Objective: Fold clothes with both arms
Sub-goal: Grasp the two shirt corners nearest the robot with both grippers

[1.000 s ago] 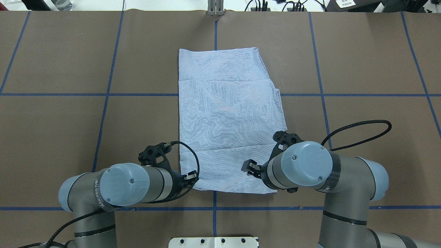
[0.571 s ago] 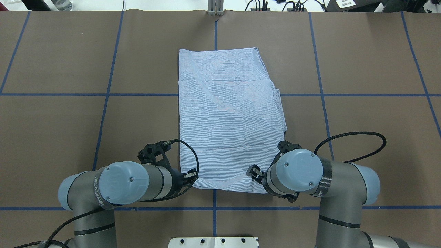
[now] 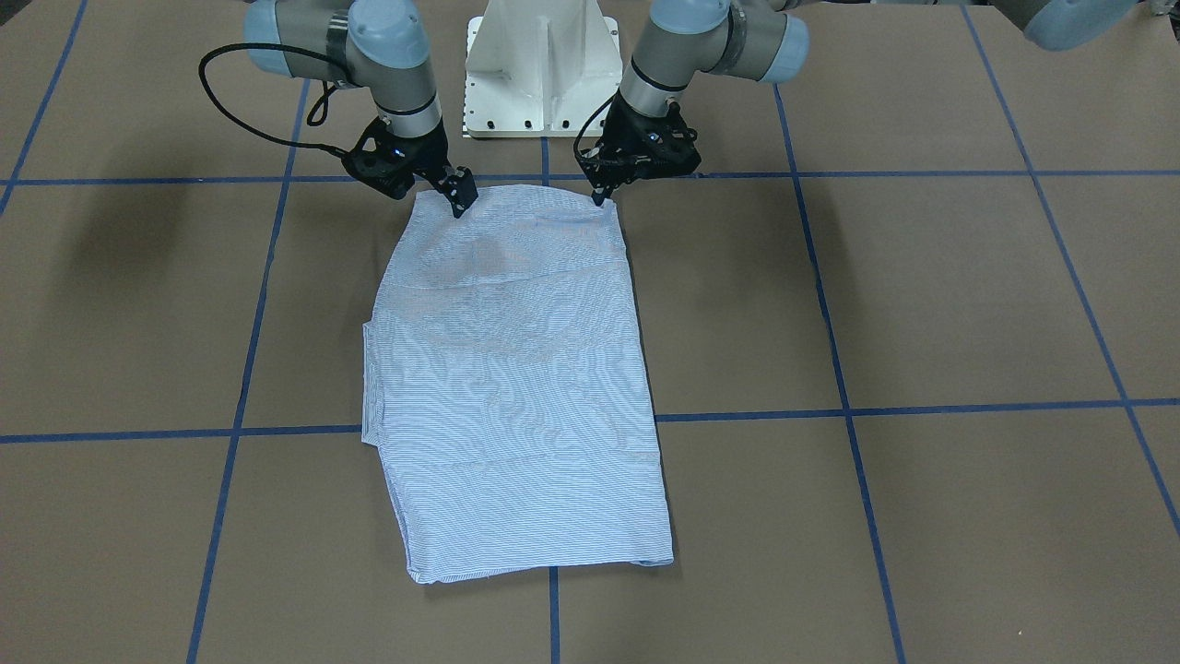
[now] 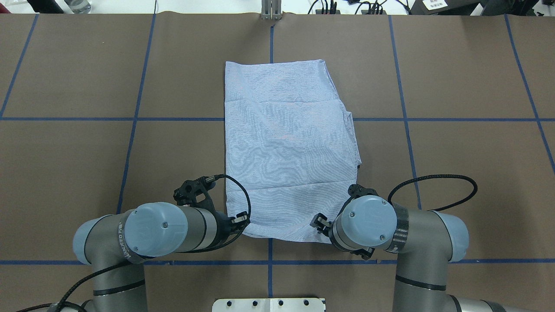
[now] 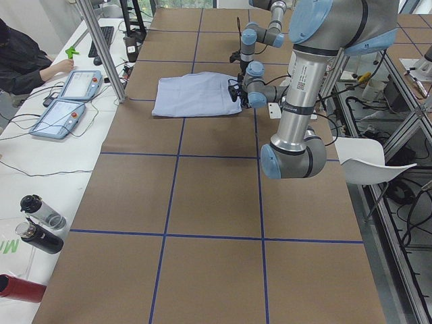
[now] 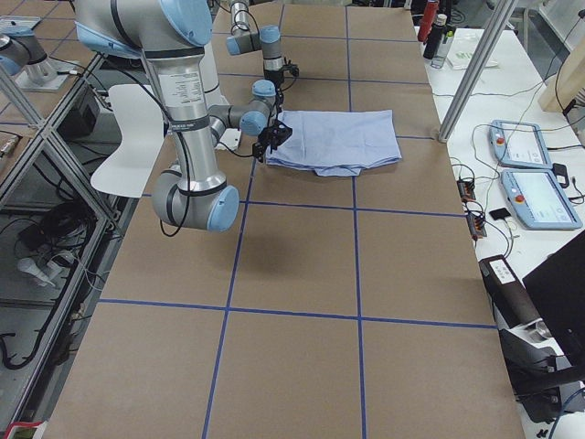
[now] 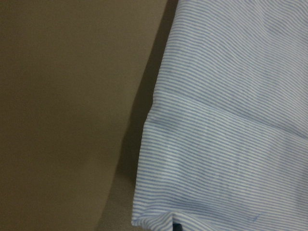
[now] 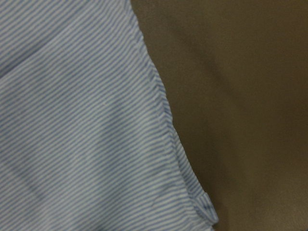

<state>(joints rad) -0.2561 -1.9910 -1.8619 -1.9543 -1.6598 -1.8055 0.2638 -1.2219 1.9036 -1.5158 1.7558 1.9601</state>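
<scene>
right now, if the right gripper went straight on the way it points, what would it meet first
The right gripper points down at the light blue-and-white striped shirt, so probably its robot-side edge; gap unclear.

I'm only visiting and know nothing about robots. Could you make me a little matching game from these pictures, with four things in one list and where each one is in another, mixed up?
Things:
1. shirt
2. left gripper
3. right gripper
4. white base

Places:
a. at the shirt's corner nearest the robot, on the robot's right
b. lying flat in the middle of the table, folded narrow
c. at the table's edge on the robot's side, midway along it
d. at the shirt's corner nearest the robot, on the robot's left

Pairs: 1-b, 2-d, 3-a, 4-c
</scene>
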